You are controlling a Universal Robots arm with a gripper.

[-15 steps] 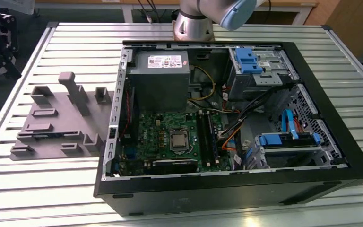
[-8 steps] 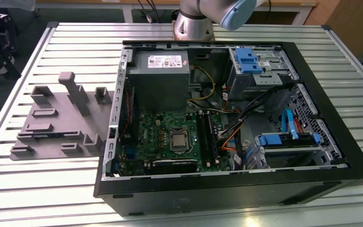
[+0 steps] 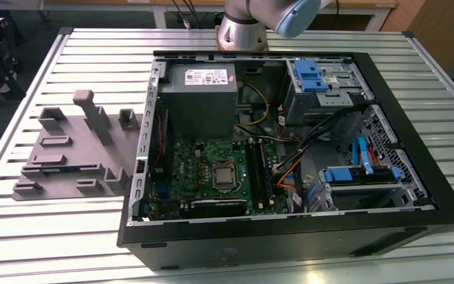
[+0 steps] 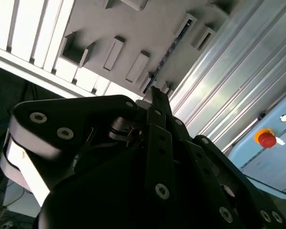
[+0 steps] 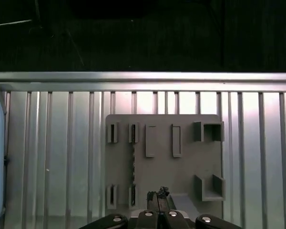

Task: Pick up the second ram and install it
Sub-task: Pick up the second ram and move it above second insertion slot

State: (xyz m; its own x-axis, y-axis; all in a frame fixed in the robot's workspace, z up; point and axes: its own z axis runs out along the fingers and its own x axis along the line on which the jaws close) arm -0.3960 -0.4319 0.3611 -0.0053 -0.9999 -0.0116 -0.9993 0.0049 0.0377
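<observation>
The ram [image 5: 132,164] has not been lifted. It stands on its long edge in the tray [image 5: 186,167], caught at each end between a pair of slotted posts. In the second wrist view it shows as a thin bluish line [image 4: 169,53] across the tray [image 4: 133,28]. Standing it this way leaves the upper edge free for a pinch from above, and the posts keep it from tipping.

The claw [image 5: 157,194] hangs well above the tray, its tips drawn together on nothing. They sit beside the ram's line, not over it. In the second wrist view the claw [image 4: 156,91] points down toward the same run of posts.

In the exterior view, the tray [image 3: 69,177] lies flat on the table [image 3: 93,59] at the exterior view's left, just beside the case [image 3: 290,231]. The case lies on its side with the panel off, so the board [image 3: 211,171] faces up and can be reached from straight above. The slots [image 3: 257,171] run along the board's edge at centre frame, but I cannot tell whether one is already filled. The arm [image 3: 243,26] rises from the table at the top edge.
</observation>
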